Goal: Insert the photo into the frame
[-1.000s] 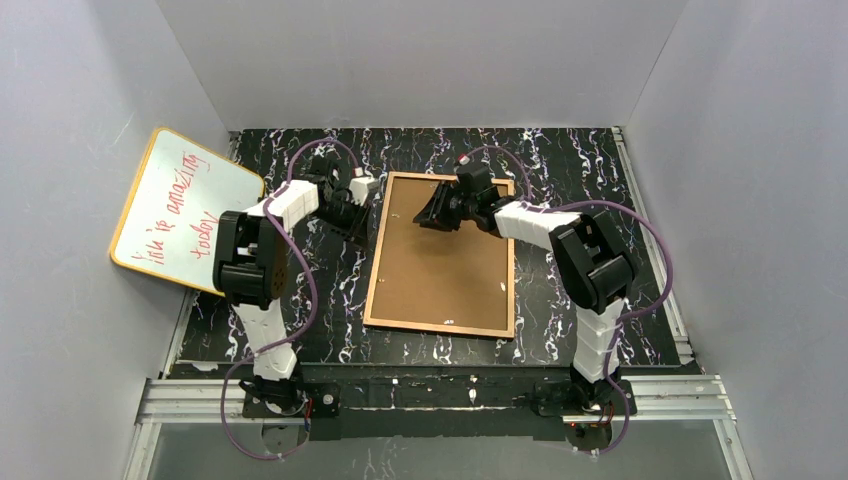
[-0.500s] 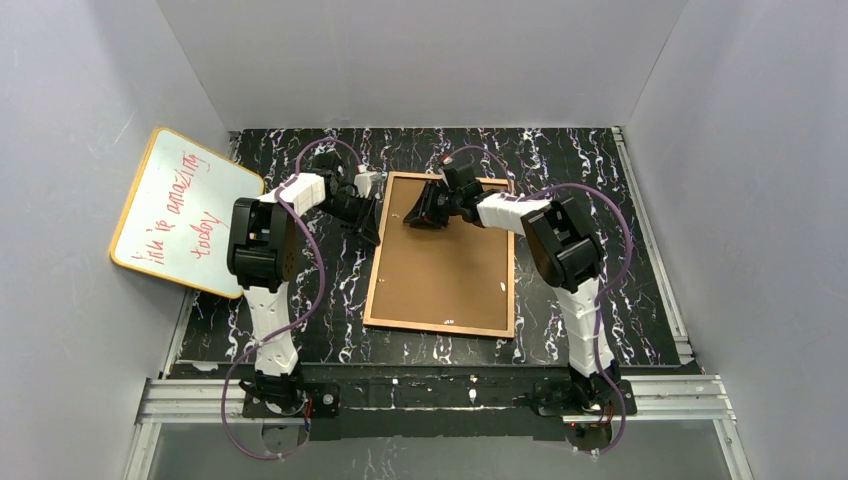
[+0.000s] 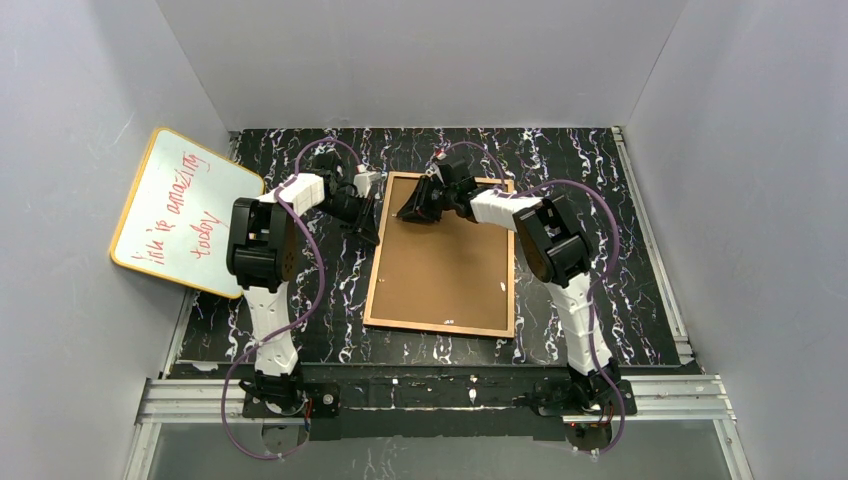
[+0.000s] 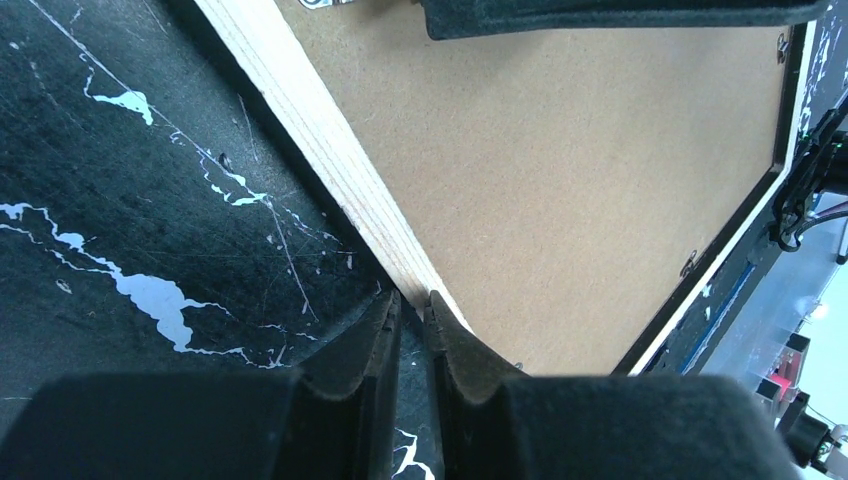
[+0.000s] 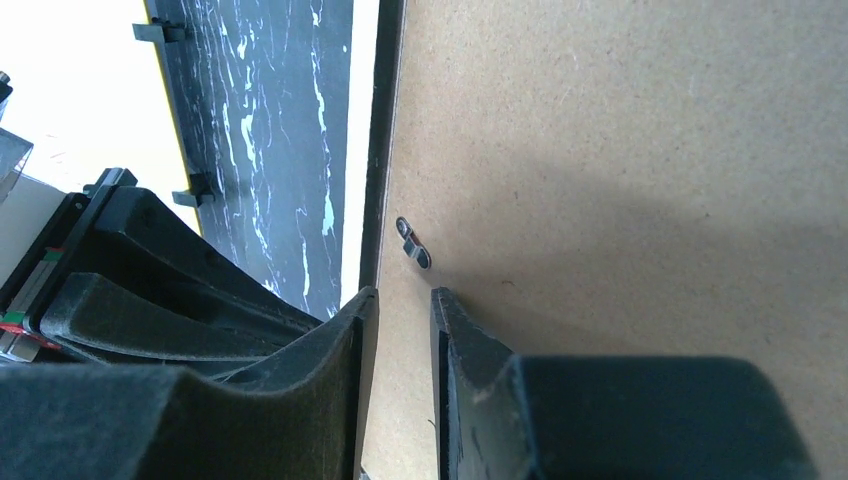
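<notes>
Frame [image 3: 372, 288] is lying back-up on the table [image 3: 560, 170], with a brown backing board [image 3: 450, 270] sitting inside it. Its left rim is running right under the left gripper [image 4: 412, 300], whose fingers are pinching down to a slit with nothing between them. The right gripper [image 5: 403, 295] is hovering over the board just inside that rim, jaws narrow too and empty. A small metal clip [image 5: 412, 243] is sitting just ahead of its tips. A whiteboard [image 3: 185, 210] is sitting well left of the left gripper.
</notes>
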### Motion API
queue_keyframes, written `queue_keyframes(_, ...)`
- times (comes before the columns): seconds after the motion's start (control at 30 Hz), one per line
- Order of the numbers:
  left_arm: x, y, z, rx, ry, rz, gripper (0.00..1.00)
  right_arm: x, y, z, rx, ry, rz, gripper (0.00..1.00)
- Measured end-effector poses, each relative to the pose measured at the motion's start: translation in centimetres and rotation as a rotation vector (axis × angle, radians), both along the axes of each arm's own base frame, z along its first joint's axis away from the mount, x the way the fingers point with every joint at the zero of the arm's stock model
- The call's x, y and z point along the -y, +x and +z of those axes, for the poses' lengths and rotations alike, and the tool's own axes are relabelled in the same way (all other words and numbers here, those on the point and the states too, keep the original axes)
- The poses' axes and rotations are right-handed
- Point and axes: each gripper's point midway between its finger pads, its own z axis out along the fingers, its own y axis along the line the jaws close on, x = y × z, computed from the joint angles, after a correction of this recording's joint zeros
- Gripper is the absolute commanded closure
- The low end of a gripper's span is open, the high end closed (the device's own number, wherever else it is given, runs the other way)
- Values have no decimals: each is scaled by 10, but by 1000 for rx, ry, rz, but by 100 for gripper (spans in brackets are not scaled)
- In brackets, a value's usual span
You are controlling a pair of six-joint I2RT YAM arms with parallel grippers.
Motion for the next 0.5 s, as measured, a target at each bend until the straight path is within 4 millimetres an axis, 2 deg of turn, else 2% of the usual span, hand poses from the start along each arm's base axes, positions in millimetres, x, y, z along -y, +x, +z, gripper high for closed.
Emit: queue_keyframes(0.5,-1,0,0,18,-10,1,92,-17,6,-1,-9,33,18,71)
